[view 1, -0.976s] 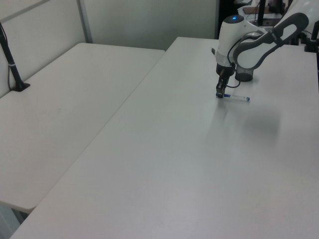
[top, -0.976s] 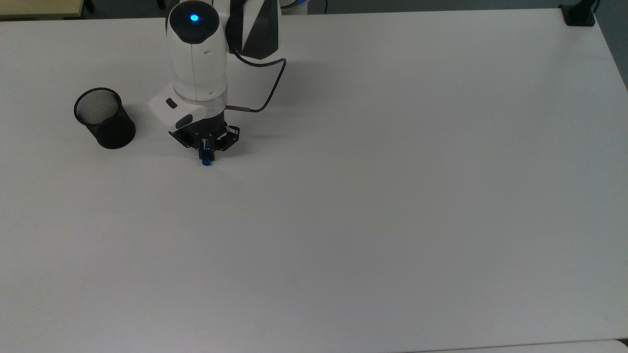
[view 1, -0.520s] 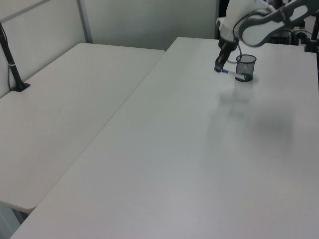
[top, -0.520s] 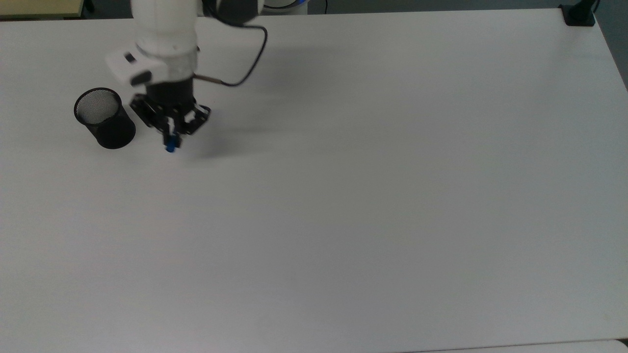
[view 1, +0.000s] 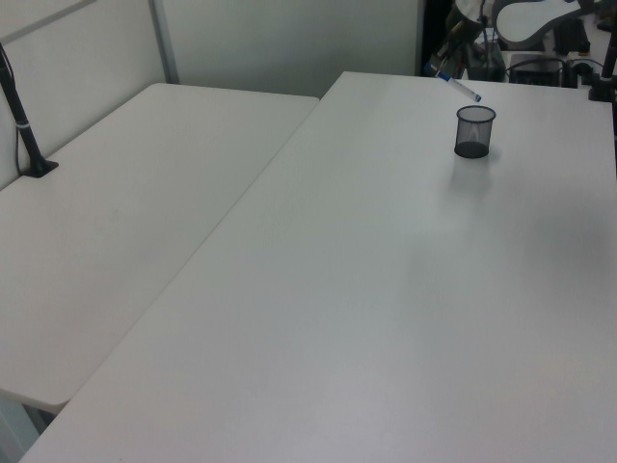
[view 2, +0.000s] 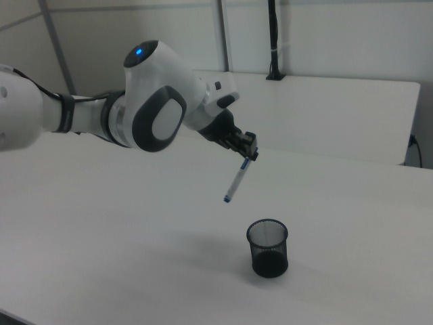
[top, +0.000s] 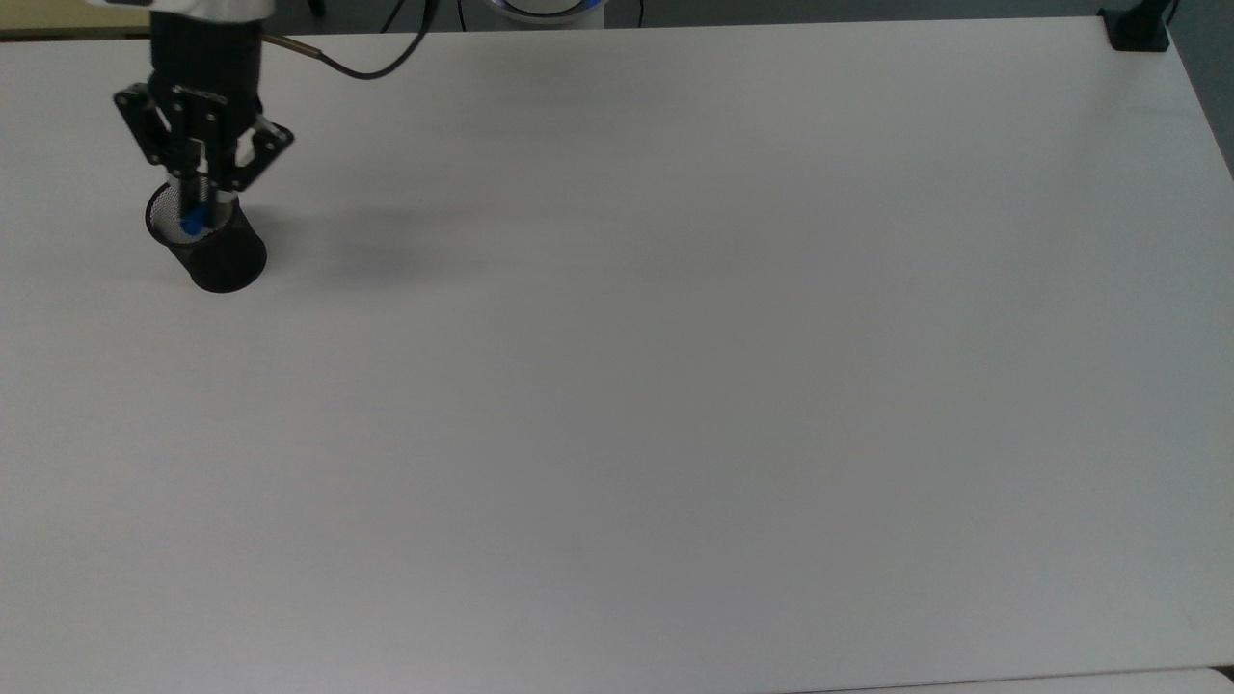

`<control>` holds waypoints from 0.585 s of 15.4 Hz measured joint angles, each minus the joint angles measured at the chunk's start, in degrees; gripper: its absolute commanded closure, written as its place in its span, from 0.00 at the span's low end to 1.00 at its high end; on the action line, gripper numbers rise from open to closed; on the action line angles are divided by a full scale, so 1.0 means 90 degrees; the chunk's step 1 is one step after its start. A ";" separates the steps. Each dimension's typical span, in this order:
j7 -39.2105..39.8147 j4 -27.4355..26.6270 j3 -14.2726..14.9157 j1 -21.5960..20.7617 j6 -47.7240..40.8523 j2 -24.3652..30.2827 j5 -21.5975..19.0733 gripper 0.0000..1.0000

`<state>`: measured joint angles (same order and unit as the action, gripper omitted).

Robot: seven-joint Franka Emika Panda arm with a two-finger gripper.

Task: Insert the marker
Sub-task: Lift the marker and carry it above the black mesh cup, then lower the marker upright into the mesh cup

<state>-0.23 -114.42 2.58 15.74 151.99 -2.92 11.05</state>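
My gripper is shut on the marker, a slim white pen with blue ends. The marker hangs tilted in the air, held by its upper end. In the top view its upper blue end lies over the mouth of the black mesh cup. The right view has the marker slanting down from the gripper, its lower tip well above the cup and toward the right view's left of it. Seen in the left view, the marker is high above the cup, below the gripper.
The cup stands on a wide white table, near the top view's left edge. A black clamp sits at that table's far right corner. A second white table with a black post adjoins it at the left view's left.
The gripper has lifted the marker off the table and carried it toward the top view's upper left, from beside the cup to above it.
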 measured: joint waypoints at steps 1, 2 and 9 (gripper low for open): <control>0.0046 -0.0112 0.0063 0.0076 0.0390 0.0003 0.0000 1.00; 0.0094 -0.0234 0.0123 0.0146 0.0772 0.0002 0.0000 1.00; 0.0316 -0.0796 0.0281 0.0610 0.2178 -0.0011 0.0000 1.00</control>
<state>2.61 -121.58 5.11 21.23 171.59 -3.02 11.05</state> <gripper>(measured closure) 0.815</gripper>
